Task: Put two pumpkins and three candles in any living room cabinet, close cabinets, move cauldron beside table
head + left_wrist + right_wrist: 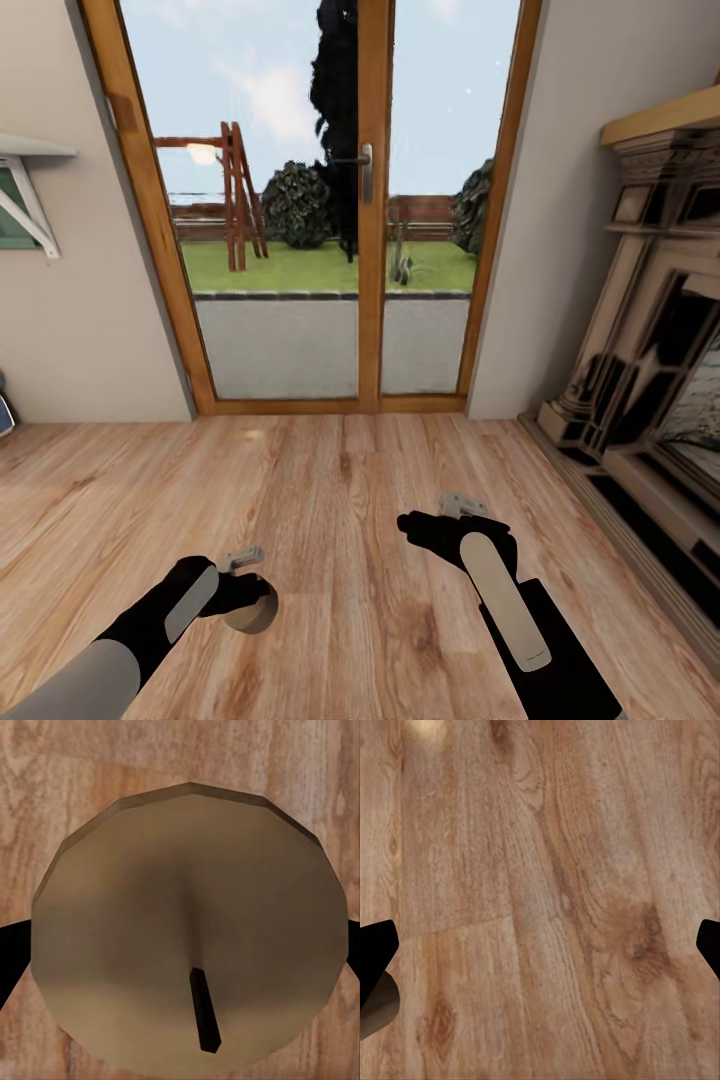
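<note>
While the left gripper (250,590) is clenched on one candle (187,930) above the wooden floor (340,520) facing the glass doors (330,200), the right gripper (435,520) hangs spread and empty, so stowing it in a cabinet seems still ahead.

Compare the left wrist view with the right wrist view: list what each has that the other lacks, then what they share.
Left wrist: a candle with a dark wick, seen end-on, clamped in the left pincer. Right wrist: the right pincer open with nothing between its fingertips, and a beige object at the picture's edge that I cannot identify. Both: the wood plank floor.
</note>
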### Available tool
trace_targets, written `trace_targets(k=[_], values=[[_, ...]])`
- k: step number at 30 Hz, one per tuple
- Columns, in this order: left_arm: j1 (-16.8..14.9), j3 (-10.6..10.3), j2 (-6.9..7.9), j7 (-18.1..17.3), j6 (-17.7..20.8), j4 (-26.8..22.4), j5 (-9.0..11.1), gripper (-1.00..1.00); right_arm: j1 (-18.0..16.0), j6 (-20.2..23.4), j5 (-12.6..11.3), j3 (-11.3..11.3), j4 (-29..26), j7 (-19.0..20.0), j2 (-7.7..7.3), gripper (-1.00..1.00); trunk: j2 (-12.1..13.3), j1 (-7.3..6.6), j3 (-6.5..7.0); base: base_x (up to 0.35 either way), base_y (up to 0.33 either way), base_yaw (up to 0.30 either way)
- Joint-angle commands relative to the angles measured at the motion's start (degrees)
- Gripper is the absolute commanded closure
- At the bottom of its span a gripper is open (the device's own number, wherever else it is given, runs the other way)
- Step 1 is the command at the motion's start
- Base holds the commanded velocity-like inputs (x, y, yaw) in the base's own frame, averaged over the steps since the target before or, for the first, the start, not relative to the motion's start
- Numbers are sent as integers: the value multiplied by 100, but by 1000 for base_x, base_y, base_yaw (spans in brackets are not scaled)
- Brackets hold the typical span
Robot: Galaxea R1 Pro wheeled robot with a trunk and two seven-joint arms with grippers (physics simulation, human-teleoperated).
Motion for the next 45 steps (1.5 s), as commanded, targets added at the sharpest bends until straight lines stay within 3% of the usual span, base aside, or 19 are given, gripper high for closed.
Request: trace_targets(k=[1,13,45], values=[[-4,-37,8,49,9,-12,56,100,-5,12,-51,3,-6,-59,1,-100,-3,-1,-16,0,0,0],[-4,-38,7,49,5,-12,54,100,-5,6,-47,9,-38,-54,-1,-100,398,-221,59,0,0,0],[-4,-34,12,49,3,9,63,100,-5,-30,-49,-3,28,-51,-8,-100,1682,-924,627,0,0,0]])
